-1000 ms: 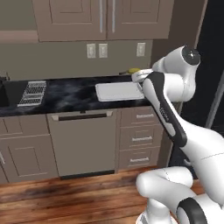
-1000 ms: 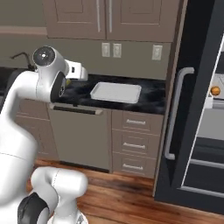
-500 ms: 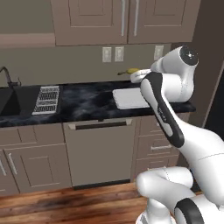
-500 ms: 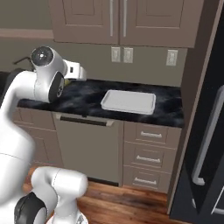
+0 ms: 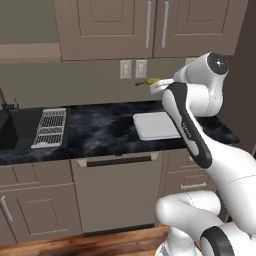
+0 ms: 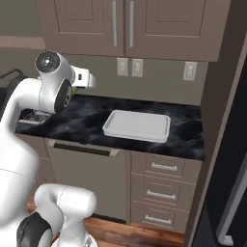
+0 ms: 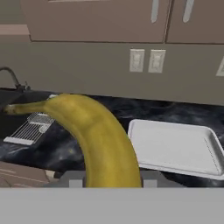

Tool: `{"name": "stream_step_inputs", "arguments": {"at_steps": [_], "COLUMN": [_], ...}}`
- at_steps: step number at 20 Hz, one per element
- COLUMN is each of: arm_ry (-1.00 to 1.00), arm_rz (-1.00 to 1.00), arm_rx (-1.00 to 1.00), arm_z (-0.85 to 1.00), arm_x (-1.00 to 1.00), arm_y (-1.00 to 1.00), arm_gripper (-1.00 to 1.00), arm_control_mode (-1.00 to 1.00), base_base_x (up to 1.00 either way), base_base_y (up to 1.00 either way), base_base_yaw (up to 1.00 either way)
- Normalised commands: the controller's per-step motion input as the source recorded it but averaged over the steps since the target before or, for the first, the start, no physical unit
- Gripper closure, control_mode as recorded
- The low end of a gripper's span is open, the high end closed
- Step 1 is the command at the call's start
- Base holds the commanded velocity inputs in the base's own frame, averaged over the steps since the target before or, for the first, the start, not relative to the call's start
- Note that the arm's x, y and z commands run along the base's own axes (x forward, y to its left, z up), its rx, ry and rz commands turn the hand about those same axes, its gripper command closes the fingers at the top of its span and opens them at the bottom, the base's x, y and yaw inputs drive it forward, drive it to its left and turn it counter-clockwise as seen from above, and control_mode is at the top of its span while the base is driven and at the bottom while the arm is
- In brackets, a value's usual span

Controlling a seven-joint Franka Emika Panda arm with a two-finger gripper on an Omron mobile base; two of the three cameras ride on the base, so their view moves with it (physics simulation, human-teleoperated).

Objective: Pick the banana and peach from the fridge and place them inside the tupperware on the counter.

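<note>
The gripper [image 7: 109, 186] grips the banana [image 7: 98, 135] above the counter [image 6: 87, 108], the white tupperware [image 6: 137, 126] lying bare.

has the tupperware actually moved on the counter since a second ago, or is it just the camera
No. The tupperware lies on the same patch of counter right of the dishwasher; everything slid right together in both base views, so the base drove.
</note>
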Motion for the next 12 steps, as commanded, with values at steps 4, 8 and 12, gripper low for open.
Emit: {"name": "stream_step_inputs", "arguments": {"at_steps": [4,8,12], "arm_ry": [0.0,0.0,0.0], "arm_rz": [0.0,0.0,0.0], "arm_rx": [0.0,0.0,0.0], "arm_z": [0.0,0.0,0.0], "arm_x": [0.0,0.0,0.0], "arm_y": [0.0,0.0,0.0], "arm_gripper": [1.0,1.0,1.0], "arm_control_mode": [1.0,1.0,1.0], "base_base_x": [0.71,0.63,0.54], "base_base_y": [0.0,0.0,0.0], "base_base_yaw": [0.0,0.0,0.0]}}
